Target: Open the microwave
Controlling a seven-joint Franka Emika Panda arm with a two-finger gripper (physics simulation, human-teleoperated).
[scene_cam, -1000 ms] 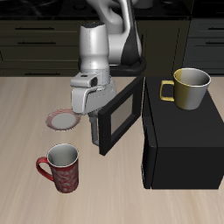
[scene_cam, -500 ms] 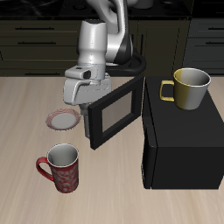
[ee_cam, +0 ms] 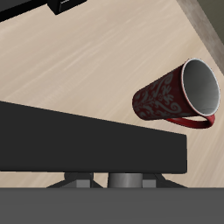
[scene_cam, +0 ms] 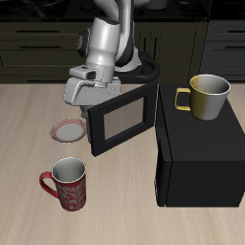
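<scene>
The microwave (scene_cam: 196,153) is sitting on the worktop (scene_cam: 29,144) with its door (scene_cam: 120,117) swinging wide. The end effector (scene_cam: 89,93) is working at the door's free edge; whether it is gripping the handle, I cannot tell. The pull should be following the hinge's arc, keeping clear of the red mug (scene_cam: 67,183) and small plate (scene_cam: 68,129).

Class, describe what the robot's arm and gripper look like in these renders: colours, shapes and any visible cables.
The arm is built of rounded, glossy silver-white segments with dark joints. A black cable loops around the arm's base. The gripper has a boxy light-grey body; its fingers are partly hidden. No markings are legible.
</scene>
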